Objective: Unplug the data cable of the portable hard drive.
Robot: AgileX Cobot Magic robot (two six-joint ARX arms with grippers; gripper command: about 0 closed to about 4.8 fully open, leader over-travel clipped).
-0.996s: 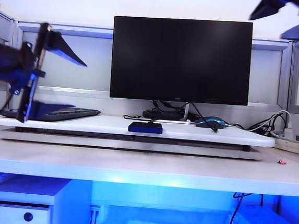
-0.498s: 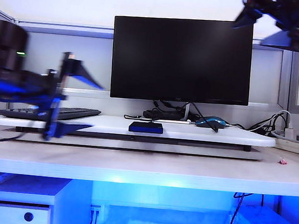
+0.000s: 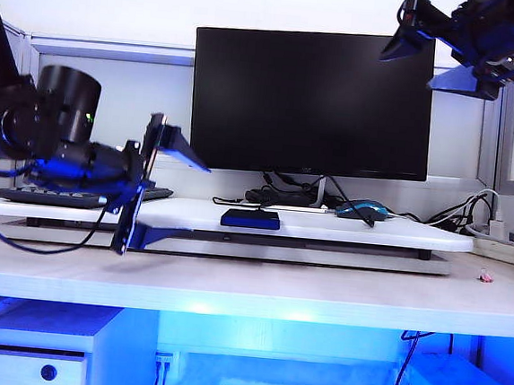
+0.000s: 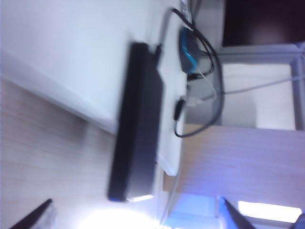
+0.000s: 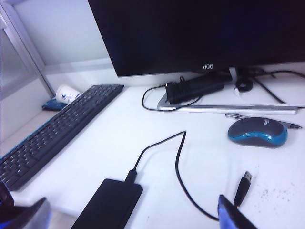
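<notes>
left gripper (image 3: 149, 188), fingers apart and empty, hangs level by the white board's (image 3: 75, 211) left front edge; the portable hard drive (image 3: 250, 219) lies to its right, data cable (image 5: 162, 148) still plugged. right gripper (image 3: 440, 55), fingers apart, hovers high in front of the monitor (image 3: 310, 103), whose bezel marking is unreadable.

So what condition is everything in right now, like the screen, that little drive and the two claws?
monitor: dark, off.
portable hard drive: flat on the white board, cable plugged in.
data cable: one end in the drive, other plug lying loose.
mouse: resting, untouched.
left claw: open, empty, left of the drive.
right claw: open, empty, up high.
</notes>
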